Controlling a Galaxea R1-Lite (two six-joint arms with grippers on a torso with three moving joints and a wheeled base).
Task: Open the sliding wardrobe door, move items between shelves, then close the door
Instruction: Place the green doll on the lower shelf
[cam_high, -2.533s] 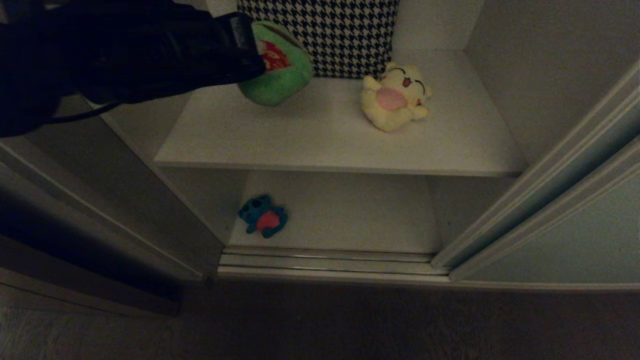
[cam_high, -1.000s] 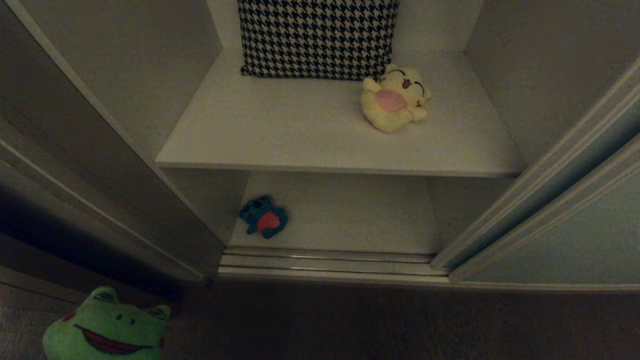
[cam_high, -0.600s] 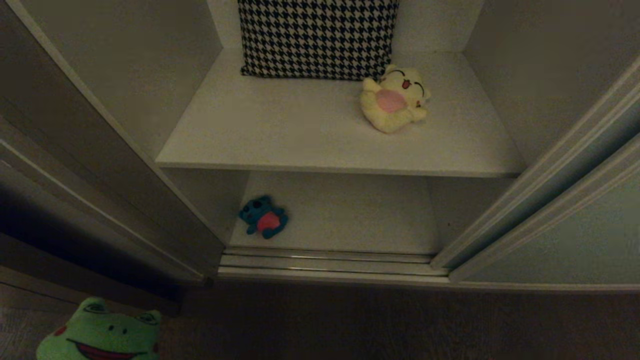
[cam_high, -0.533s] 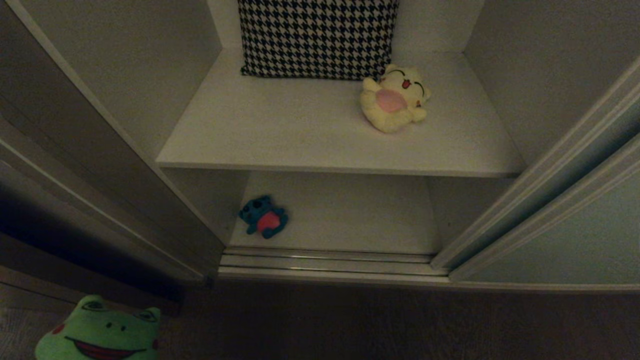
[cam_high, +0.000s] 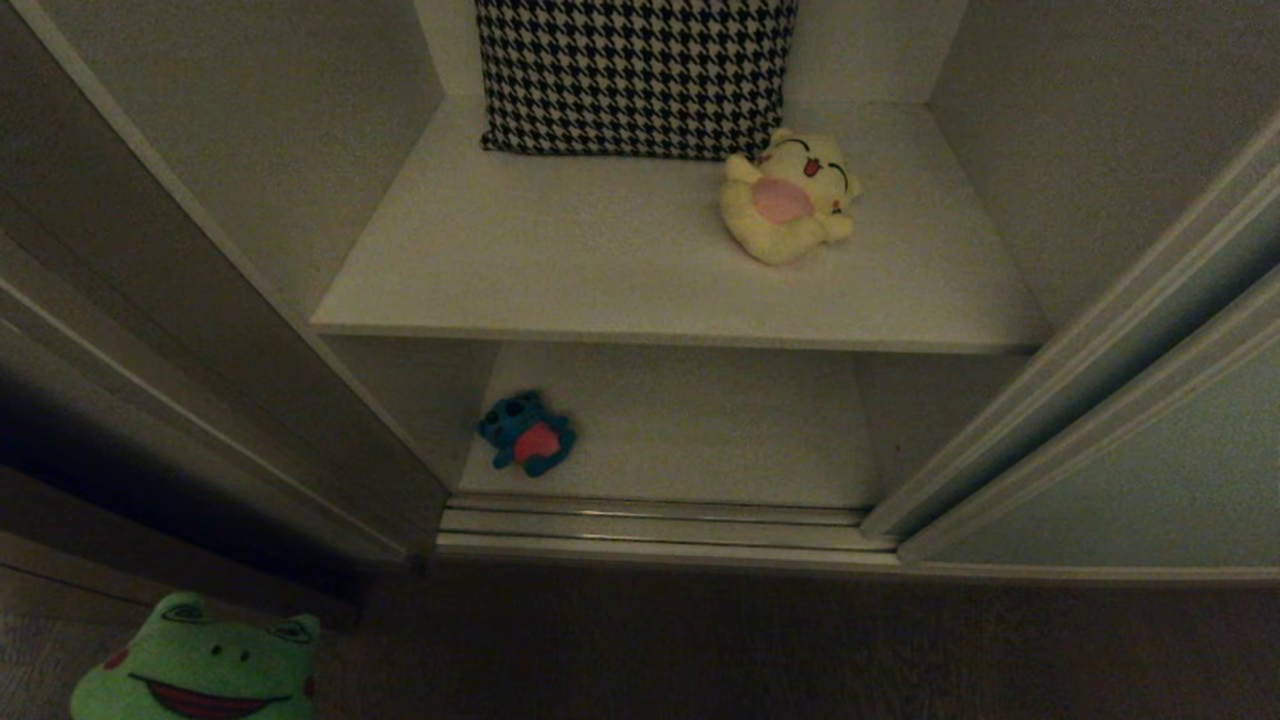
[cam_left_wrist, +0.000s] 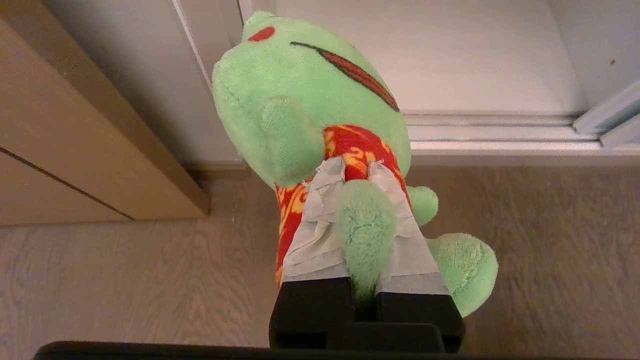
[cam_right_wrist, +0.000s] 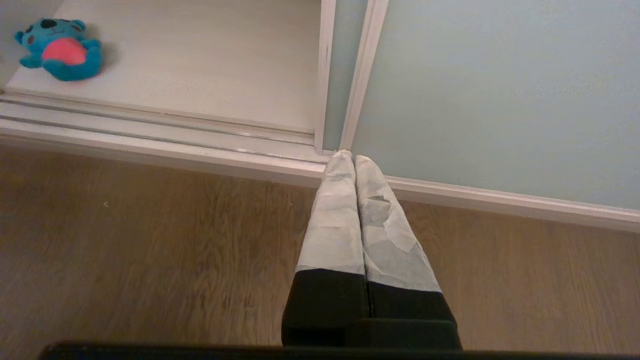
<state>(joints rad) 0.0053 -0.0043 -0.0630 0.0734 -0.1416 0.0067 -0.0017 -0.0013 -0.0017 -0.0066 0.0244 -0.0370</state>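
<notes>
The left gripper (cam_left_wrist: 357, 165) is clamped on the green frog (cam_left_wrist: 310, 100). Its two tape-wrapped fingers (cam_left_wrist: 320, 220) press in on either side of one of the toy's limbs, just below its red and yellow patterned shirt. The frog hangs over the wood floor (cam_left_wrist: 125, 280) in front of the wardrobe, beside the light tan wooden frame (cam_left_wrist: 75, 150). In the head view only its smiling face shows, low in the left corner (cam_high: 200, 665), and the gripper itself is out of that view.

The right gripper (cam_right_wrist: 350, 156) holds nothing. Its taped fingers (cam_right_wrist: 335, 225) are pressed flat together, tips pointing at the floor rails (cam_right_wrist: 165, 125) where the sliding wardrobe door (cam_right_wrist: 500, 90) begins. That pale grey-green door stands slid to the right, leaving the shelves exposed.

On the upper shelf (cam_high: 560, 260), the yellow toy (cam_high: 790, 195) lies on its back near the right side, its head touching the houndstooth cloth (cam_high: 635, 70) propped against the back wall. On the lower shelf (cam_high: 700, 430), the blue toy (cam_high: 527, 432) lies near the front left corner, just behind the rails.

Two and a half seconds ago the left arm was up at the upper shelf's left end, holding the frog there. A second ago the frog was already down in the bottom left corner, and since then it has sunk a little lower in view. The yellow toy, blue toy, cloth and door have not moved.
</notes>
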